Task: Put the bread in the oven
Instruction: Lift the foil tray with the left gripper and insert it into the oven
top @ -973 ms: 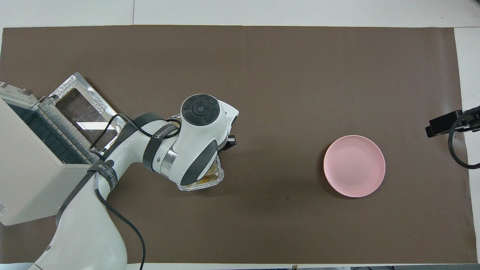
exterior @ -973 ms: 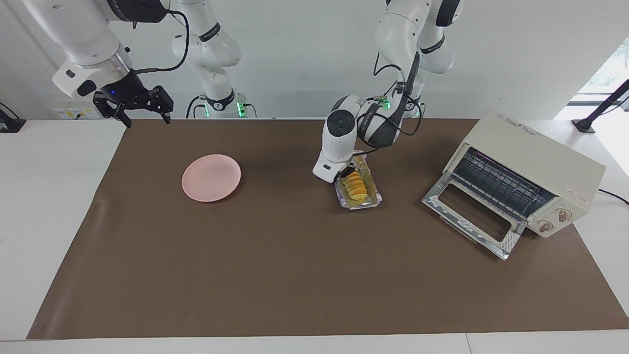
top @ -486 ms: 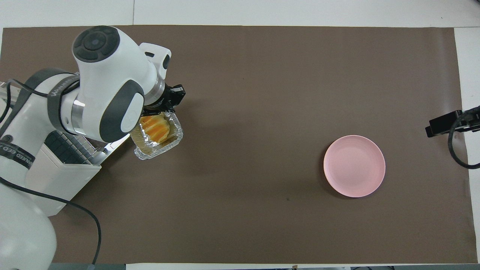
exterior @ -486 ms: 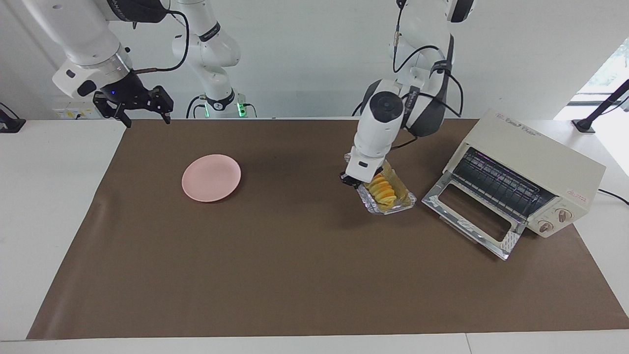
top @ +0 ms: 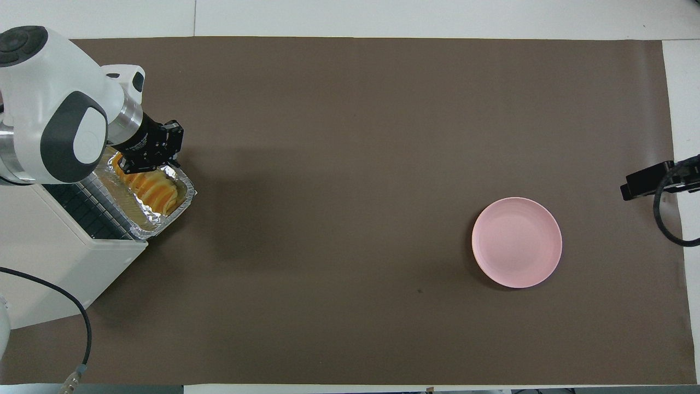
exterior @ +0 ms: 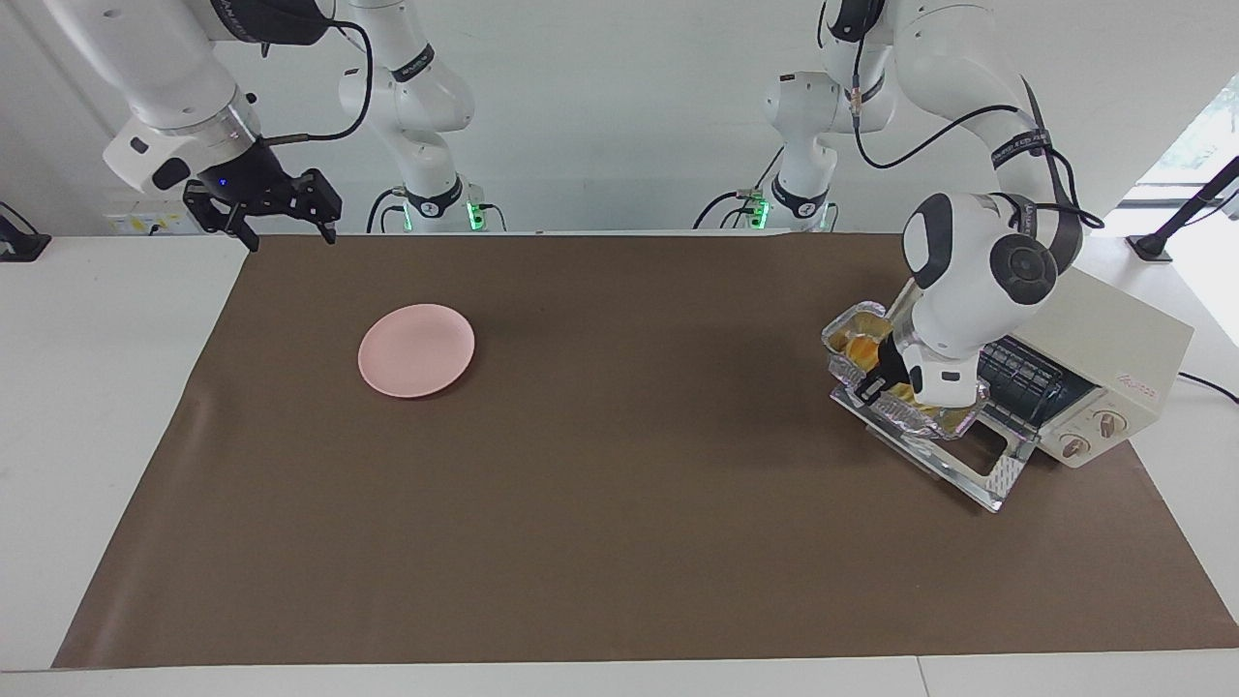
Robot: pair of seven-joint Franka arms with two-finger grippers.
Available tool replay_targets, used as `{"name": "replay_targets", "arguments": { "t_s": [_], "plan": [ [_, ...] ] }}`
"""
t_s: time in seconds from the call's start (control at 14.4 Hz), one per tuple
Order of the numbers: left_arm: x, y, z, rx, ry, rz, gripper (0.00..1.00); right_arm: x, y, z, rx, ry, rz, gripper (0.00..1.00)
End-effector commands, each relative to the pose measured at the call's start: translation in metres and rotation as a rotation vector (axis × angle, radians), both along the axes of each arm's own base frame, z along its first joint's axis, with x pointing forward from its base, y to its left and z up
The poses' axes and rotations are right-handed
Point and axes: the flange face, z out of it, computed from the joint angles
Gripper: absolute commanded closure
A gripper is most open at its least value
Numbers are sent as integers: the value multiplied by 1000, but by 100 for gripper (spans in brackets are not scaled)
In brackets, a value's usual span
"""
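Note:
The bread [top: 152, 189], a golden ridged loaf, lies in a crinkled foil tray [top: 174, 210]. My left gripper [top: 146, 164] is shut on the tray's rim and holds it in the air over the oven's dropped-down door [exterior: 978, 467]. From the facing view, the tray [exterior: 840, 339] hangs just in front of the oven's mouth, with the left gripper [exterior: 877, 381] at its side and the bread [exterior: 859, 347] partly hidden by the wrist. The cream oven [exterior: 1099, 324] stands at the left arm's end of the table. My right gripper [exterior: 287, 234] waits open above the middle of the mat's edge at the right arm's end.
A round pink plate [exterior: 416, 349] sits on the brown mat toward the right arm's end, also seen from overhead as the plate [top: 517, 242]. The oven body [top: 49, 262] fills the mat's corner nearest the left arm. A black clamp stand [exterior: 1152, 247] is beside the oven.
My left arm has lifted the foil tray with the bread off the mat and carried it toward the left arm's end, to the oven's open door. The right arm has not moved.

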Motion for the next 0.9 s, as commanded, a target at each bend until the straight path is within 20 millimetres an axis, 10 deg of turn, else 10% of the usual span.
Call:
{"name": "replay_targets", "arguments": {
  "t_s": [0.0, 0.83],
  "plan": [
    [-9, 23, 2, -1, 20, 48, 100, -5, -2, 0, -11, -2, 15, 0],
    [-1, 98, 3, 60, -28, 50, 100, -5, -2, 0, -11, -2, 15, 0]
  ]
}}
